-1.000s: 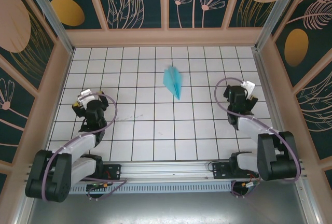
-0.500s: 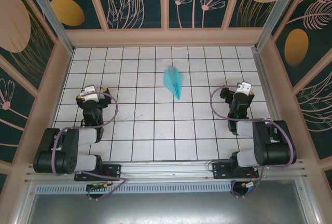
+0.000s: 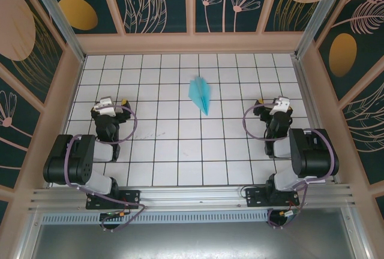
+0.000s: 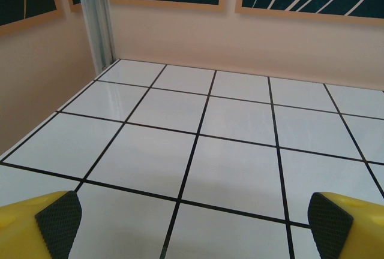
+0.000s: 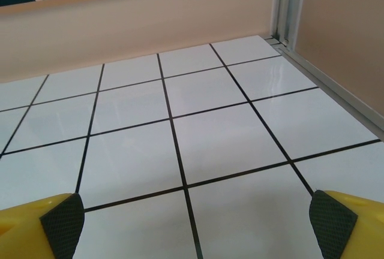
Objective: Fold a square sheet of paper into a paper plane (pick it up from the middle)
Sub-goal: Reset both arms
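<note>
Since a finished dart shape is what lies there, the folding looks done, judging by shape alone. Paper plane (image 3: 200, 94) rests flat on the white-tiled tabletop (image 3: 180, 151), nothing touching it. Its pointed end faces the arm bases and its wider end faces the back wall, w/ a slight slant.

Left arm (image 3: 107, 128) sits well apart from the plane, to its left and nearer the bases. Right arm (image 3: 277, 128) mirrors that on the plane's right, also well apart. Plane is roughly between the two, a bit farther back.

Left jaws: spread wide, nothing between them. Left wrist cam shows black pads (image 4: 59, 217) at the lower corners w/ bare tile between. Right jaws: same, spread wide and empty, pads (image 5: 331, 223) at the corners over bare tile.

Handling, as a guess:
- Very light thin paper, so it needs almost no grip force.
- Creases give some stiffness along the centre ridge; wings are prob. floppy and dent easily.
- Glossy tile + flat paper means it may skate away if nudged sideways, and it's hard to get a pad under an edge.
- Best hold: pinch the centre ridge around mid-length, not a wingtip or the nose.
- Hard squeeze would flatten or spoil the folds.
</note>
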Robot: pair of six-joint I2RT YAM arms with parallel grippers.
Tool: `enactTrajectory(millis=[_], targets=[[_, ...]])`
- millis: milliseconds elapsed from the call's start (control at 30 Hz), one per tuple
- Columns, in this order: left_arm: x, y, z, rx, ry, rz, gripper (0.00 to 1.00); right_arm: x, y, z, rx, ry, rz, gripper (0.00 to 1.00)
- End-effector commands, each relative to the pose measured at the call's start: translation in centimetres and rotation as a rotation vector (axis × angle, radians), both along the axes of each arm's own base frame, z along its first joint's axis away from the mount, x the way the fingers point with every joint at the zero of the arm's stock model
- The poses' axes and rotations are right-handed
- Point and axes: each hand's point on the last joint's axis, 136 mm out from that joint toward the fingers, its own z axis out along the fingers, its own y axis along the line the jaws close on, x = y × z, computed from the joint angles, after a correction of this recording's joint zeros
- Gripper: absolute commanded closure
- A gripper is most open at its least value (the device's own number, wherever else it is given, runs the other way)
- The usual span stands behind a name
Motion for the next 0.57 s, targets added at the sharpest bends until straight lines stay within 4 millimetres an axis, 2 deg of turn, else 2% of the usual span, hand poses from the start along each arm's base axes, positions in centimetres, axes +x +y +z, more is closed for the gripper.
enactTrajectory(millis=[0,167,533], targets=[[0.33,0.05,1.39,0.006,-0.057,-0.007,0.01,0.14,0.17,1.24,0.004,-0.059,0.020,0.01],[0.71,-0.92,1.34,0.019,-0.046,-0.064,0.01,0.13,0.17,1.15,0.003,-0.056,0.020,0.01],[0.74,-0.86,1.32,0.020,-0.046,-0.061,0.01,0.04,0.43,1.26,-0.001,-0.061,0.036,0.01]])
